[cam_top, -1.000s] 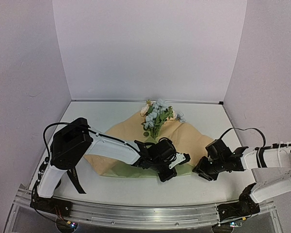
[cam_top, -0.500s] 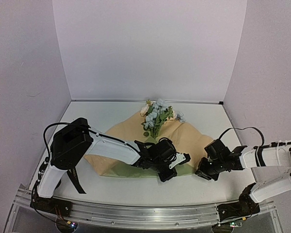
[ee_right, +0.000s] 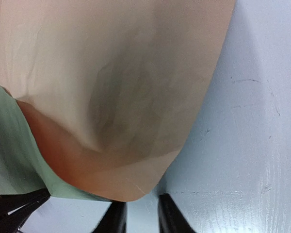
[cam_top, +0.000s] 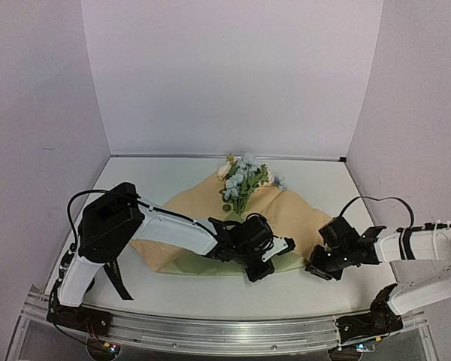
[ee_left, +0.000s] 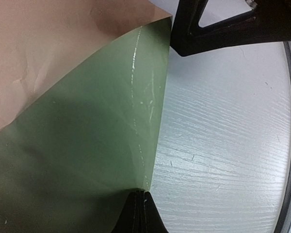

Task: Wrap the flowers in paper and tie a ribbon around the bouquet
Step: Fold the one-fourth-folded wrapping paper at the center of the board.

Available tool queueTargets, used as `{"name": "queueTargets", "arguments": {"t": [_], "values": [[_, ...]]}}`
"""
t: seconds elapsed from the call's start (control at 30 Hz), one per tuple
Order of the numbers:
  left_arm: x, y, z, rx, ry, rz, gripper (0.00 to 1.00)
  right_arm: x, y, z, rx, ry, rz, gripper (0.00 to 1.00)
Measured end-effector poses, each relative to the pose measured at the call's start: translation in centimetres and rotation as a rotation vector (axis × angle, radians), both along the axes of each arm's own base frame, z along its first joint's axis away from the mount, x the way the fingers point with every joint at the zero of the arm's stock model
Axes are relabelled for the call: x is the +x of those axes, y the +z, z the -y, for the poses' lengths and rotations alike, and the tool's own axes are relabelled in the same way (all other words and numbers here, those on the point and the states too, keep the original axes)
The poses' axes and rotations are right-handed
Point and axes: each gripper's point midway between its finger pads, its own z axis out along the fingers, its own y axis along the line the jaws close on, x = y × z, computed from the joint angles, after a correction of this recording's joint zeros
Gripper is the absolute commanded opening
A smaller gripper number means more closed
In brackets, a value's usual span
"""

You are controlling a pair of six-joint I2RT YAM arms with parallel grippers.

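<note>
The paper (cam_top: 195, 214) lies spread on the table, tan face up, with its olive-green face (ee_left: 87, 145) turned up along the near edge. The flowers (cam_top: 244, 180), pale blue and cream on green stems, rest on its far corner. My left gripper (ee_left: 140, 213) is shut on the green edge of the paper, low over the table (cam_top: 259, 271). My right gripper (ee_right: 141, 216) is open by a narrow gap, only table between its fingertips. The paper's folded tan corner (ee_right: 136, 184) lies just ahead of it. A black strip that looks like the ribbon (cam_top: 119, 280) lies under the left arm.
White walls close the table (cam_top: 158, 177) on three sides and a metal rail (cam_top: 210, 331) runs along the near edge. In the left wrist view the right gripper's black fingers (ee_left: 223, 24) sit close by, just past the paper's corner.
The right gripper's jaws have narrowed and it has edged slightly toward the paper's corner. The left gripper and the paper have stayed put.
</note>
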Motion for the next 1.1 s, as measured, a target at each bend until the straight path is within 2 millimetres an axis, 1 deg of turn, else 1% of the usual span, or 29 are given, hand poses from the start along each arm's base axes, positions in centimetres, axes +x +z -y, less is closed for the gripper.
{"name": "queueTargets", "arguments": {"t": [0.17, 0.33, 0.53, 0.8, 1.1], "values": [[0.0, 0.0, 0.0, 0.000, 0.000, -0.001, 0.01, -0.2, 0.0, 0.7, -0.005, -0.021, 0.024, 0.39], [0.0, 0.0, 0.0, 0.000, -0.001, -0.001, 0.01, -0.1, 0.2, 0.9, 0.009, -0.032, 0.056, 0.43], [0.0, 0.0, 0.1, -0.003, -0.001, -0.002, 0.01, 0.9, 0.4, 0.3, 0.058, -0.036, 0.124, 0.49], [-0.1, 0.0, 0.2, -0.008, -0.006, -0.006, 0.01, 2.7, 0.7, -0.9, 0.135, -0.038, 0.236, 0.51], [-0.1, 0.0, 0.2, -0.013, -0.008, -0.007, 0.01, 3.2, 1.0, -1.1, 0.192, -0.058, 0.311, 0.54]]}}
